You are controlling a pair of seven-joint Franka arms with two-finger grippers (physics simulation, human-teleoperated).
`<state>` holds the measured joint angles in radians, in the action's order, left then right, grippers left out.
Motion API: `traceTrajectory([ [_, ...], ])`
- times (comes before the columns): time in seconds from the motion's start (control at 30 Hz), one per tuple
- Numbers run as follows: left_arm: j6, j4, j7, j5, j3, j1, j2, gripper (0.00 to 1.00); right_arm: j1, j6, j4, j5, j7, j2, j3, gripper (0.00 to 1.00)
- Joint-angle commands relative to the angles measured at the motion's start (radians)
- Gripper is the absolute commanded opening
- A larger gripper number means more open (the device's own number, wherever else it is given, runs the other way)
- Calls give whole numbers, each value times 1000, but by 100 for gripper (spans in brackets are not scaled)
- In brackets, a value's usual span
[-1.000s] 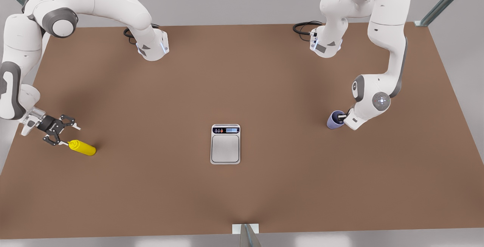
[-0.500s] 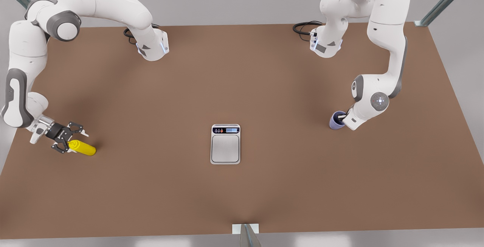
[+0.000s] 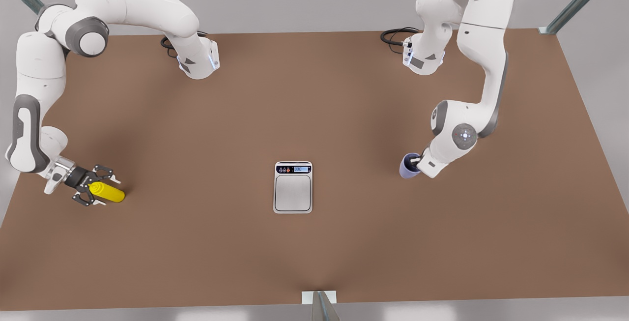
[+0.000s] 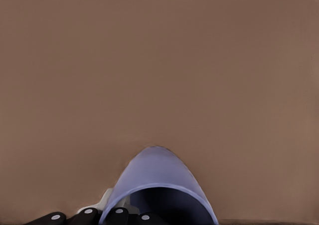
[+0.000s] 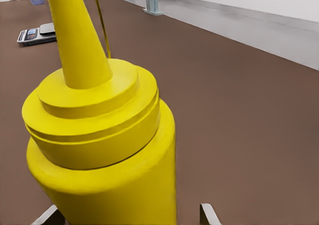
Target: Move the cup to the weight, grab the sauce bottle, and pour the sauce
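Observation:
The yellow sauce bottle (image 3: pixel 109 192) stands upright on the brown table at the front view's left, and its cap and nozzle (image 5: pixel 82 45) rise close before the right wrist camera. My right gripper (image 3: pixel 104 191) is open and straddles the bottle's body, with a fingertip (image 5: pixel 208 215) on either side. At the front view's right, my left gripper (image 3: pixel 415 162) is shut on the rim of the lavender cup (image 3: pixel 408 166), whose wall (image 4: pixel 157 177) shows over bare table. The weight (image 3: pixel 293 187) sits at the table's middle, apart from both.
Both arm bases (image 3: pixel 199 63) (image 3: pixel 422 58) stand at the table's back edge with black cables. A metal post (image 3: pixel 322 304) stands at the front edge. Open brown tabletop separates the cup from the weight.
My left gripper has carried the cup toward the weight, to the front view's left. My right gripper has slid forward around the bottle's body, which is now between its fingers.

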<state>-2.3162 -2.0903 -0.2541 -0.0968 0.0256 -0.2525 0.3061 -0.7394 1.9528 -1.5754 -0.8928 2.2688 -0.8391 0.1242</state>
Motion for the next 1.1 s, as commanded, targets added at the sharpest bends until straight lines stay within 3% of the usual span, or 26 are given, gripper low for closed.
traceTrajectory([
  [0.0, 1, 1, -8, -149, -4, -10, -2, 21, 0, 0, 0, 0, 0, 0, 0, 72],
  [0.2, 34, 105, -249, -153, -29, -140, 22, 21, 0, 0, 0, -2, -2, -1, 0, 67],
  [0.33, 34, 268, -479, -153, -29, -277, 128, 21, 0, 0, -2, -2, -2, -3, 0, 63],
  [0.63, 34, 509, -698, -153, -64, -358, 291, 21, -2, -2, 0, -3, -3, -6, 0, 58],
  [0.7, 78, 691, -794, -150, -62, -401, 403, 21, -2, -9, 14, -3, -9, -5, 0, 58],
  [0.77, 78, 759, -841, -147, -64, -422, 458, 21, -3, -21, 26, -3, -15, -1, 0, 57],
  [0.97, 61, 883, -906, -141, -62, -456, 570, 21, 89, -38, 163, 83, -287, 54, -3, 58],
  [1.03, 34, 883, -906, -141, -62, -456, 578, 45, 163, -29, 222, 123, -416, 61, -3, 58],
  [1.07, 32, 883, -906, -141, -62, -455, 578, 47, 205, -25, 224, 127, -474, 72, -11, 58],
])
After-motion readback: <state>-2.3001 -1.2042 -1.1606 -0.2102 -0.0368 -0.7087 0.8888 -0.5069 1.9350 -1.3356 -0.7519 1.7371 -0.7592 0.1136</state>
